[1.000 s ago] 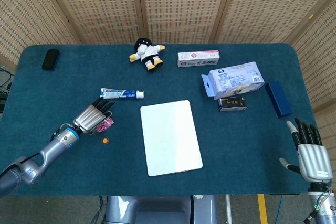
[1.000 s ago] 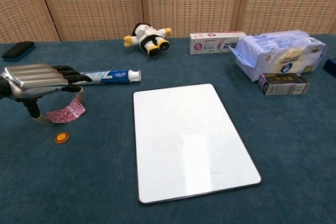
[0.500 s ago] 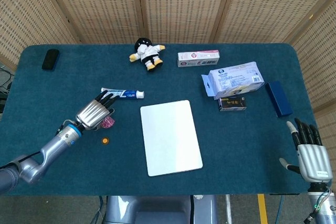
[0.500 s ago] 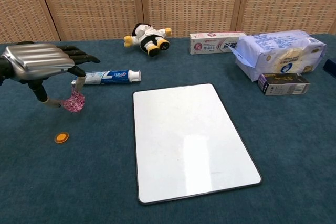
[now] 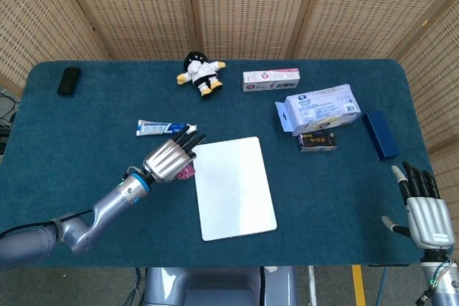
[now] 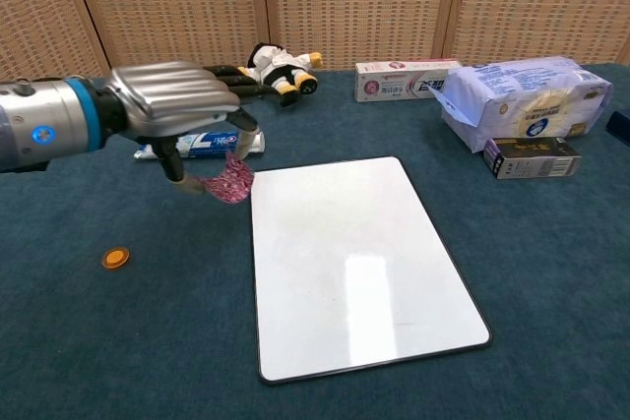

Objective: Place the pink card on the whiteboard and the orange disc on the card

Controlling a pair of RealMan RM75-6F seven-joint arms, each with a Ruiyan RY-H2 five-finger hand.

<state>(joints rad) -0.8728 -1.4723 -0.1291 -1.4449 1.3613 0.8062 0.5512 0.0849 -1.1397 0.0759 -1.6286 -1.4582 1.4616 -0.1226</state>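
Plush doll (image 5: 201, 73), toothpaste box (image 5: 270, 79), tissue pack (image 5: 320, 108), toothpaste tube (image 5: 159, 129), blue case (image 5: 380, 135), black eraser (image 5: 69, 80).

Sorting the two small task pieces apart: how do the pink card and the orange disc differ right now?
The pink card is patterned and held off the table by the left hand beside the whiteboard; the orange disc is plain, round, and lies untouched on the table. Neither is on the whiteboard.

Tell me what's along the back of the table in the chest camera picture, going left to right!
Plush doll → long pink-and-white box → big white-and-blue packet.
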